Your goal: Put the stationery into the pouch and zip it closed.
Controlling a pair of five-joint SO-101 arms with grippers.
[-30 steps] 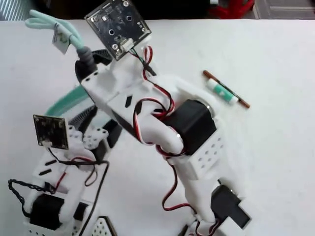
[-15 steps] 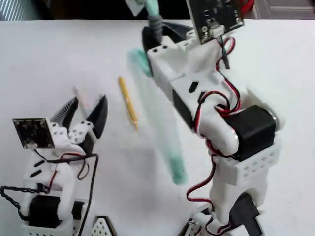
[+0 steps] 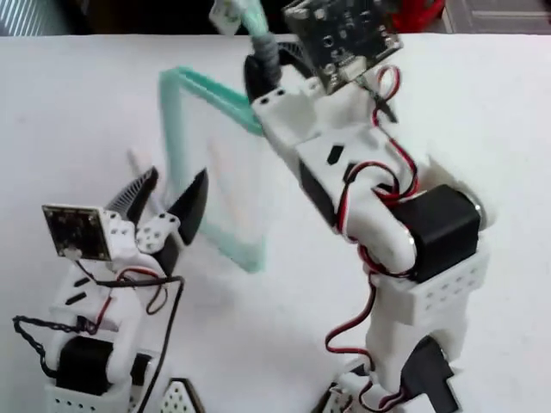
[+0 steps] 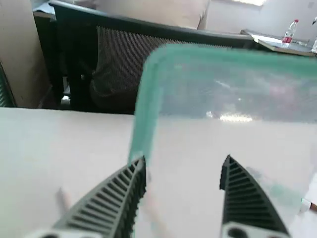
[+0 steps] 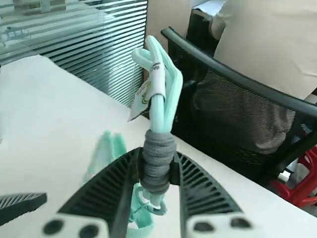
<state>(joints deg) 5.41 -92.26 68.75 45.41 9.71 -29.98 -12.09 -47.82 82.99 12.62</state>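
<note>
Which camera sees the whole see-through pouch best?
The high view: the pouch hangs there almost whole from the right claw. The left wrist view catches one green-edged corner past the left claw; the right wrist view shows its cord pinched in the claw.

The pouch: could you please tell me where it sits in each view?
High view: pouch hangs mid-table from the right hand, beside the left hand.
Left wrist view: just beyond the left hand's fingers.
Right wrist view: its strap gripped, body blurred below.
Shared landmark: the left hand.
</note>
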